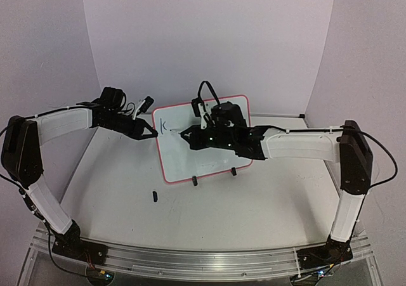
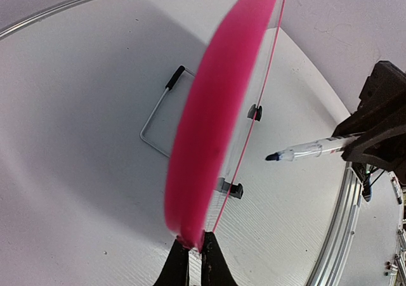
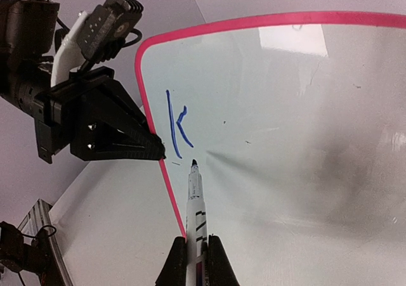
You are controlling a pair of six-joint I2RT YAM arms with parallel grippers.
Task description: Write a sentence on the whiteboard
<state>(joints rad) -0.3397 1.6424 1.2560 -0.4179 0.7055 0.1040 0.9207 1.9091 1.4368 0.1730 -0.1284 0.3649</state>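
Red-rimmed and propped on its black clip feet (image 1: 195,181), the whiteboard (image 1: 196,162) stands toward the far edge of the table (image 1: 254,203), roughly midway between its left and right edges. Your left gripper (image 1: 152,132) has its fingers pinched tight on the board's left rim, which I judge is there to brace it against the push of writing. Your right gripper (image 1: 187,135) is clamped on a marker (image 3: 193,197), tip forward. In the right wrist view the tip looks just off the face, below the sentence (image 3: 176,124), which so far is a single blue "k" near the board's upper left corner. Most of the writing remains. A small dark object (image 1: 154,196), perhaps the cap, lies on the matte white tabletop nearer you. Plain lilac walls (image 1: 209,39) close in the far side.
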